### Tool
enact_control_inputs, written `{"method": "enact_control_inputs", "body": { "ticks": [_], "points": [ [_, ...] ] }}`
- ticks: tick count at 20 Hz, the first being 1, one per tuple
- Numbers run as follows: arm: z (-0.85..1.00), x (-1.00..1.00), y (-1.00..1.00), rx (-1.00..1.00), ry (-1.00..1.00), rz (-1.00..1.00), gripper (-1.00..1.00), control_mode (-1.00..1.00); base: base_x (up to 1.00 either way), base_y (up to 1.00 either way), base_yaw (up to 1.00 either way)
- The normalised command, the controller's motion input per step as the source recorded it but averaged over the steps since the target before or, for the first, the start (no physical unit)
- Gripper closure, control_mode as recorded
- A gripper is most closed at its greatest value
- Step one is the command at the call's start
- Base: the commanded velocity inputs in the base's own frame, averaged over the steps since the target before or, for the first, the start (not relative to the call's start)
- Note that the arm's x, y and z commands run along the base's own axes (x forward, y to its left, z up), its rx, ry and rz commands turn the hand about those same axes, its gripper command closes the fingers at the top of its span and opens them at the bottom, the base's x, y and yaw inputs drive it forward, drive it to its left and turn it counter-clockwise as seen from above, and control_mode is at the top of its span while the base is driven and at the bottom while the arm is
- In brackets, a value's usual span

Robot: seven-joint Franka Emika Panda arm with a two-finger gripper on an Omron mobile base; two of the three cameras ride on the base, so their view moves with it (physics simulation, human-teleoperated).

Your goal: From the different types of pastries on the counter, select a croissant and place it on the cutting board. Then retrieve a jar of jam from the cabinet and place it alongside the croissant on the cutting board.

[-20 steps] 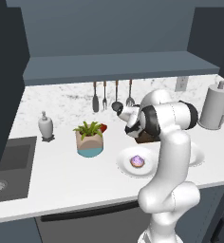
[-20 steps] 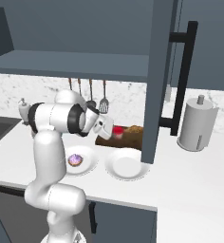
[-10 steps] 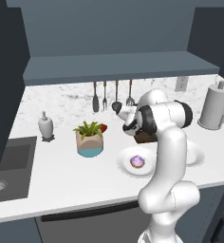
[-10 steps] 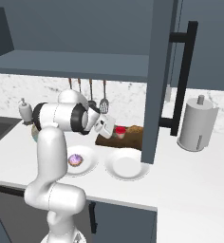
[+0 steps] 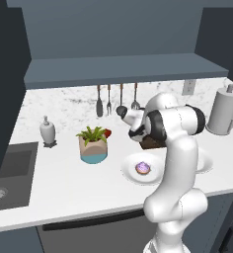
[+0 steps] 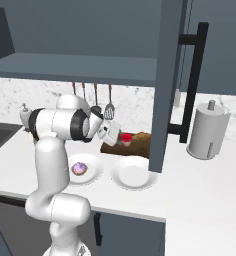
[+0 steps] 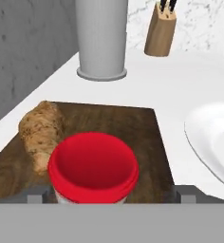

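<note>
The red-lidded jar of jam [image 7: 92,166] stands upright on the dark wooden cutting board [image 7: 133,128], close beside the golden-brown croissant [image 7: 40,133]. My gripper [image 7: 111,195] is open around the jar, with a fingertip [image 7: 35,197] well out on each side of it and a gap showing. From the right base view the gripper [image 6: 115,134] reaches the jar [image 6: 126,138] from the left, with the croissant [image 6: 141,136] behind it on the board [image 6: 135,148]. The purple-frosted pastry [image 6: 79,168] lies on a white plate [image 6: 92,176] on the counter [image 6: 200,185].
An empty white plate [image 6: 133,173] sits in front of the board. The open cabinet door [image 6: 165,85] hangs just right of it. A paper towel roll [image 6: 207,131] and knife block [image 7: 160,31] stand beyond. A potted plant [image 5: 93,143], soap bottle [image 5: 48,131], hanging utensils [image 5: 116,99] and sink [image 5: 10,168] lie to the left.
The hand stayed about where it was around the jar, which already stood on the board. The jar stands free.
</note>
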Motion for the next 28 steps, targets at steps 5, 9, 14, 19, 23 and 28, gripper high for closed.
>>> {"method": "enact_control_inputs", "body": {
  "ticks": [5,9,14,19,23,28],
  "points": [
    [0.05,-0.95,0.02,0.00,-0.25,0.00,-1.00,-1.00,0.00,0.00,0.00],
    [0.00,-0.57,0.17,-0.01,-0.17,0.01,-1.00,-1.00,0.00,0.00,0.00],
    [0.00,-0.31,0.20,-0.01,-0.17,0.02,-1.00,-1.00,0.00,0.00,0.00],
    [0.00,-0.85,0.12,0.00,-0.31,0.02,-1.00,-1.00,0.00,0.00,0.00],
    [0.18,-1.00,0.01,-0.01,-0.51,0.04,-1.00,-1.00,0.00,0.00,0.00],
    [0.25,-1.00,0.00,-0.03,-0.58,0.03,-1.00,-1.00,0.00,0.00,0.00]
  ]
}}
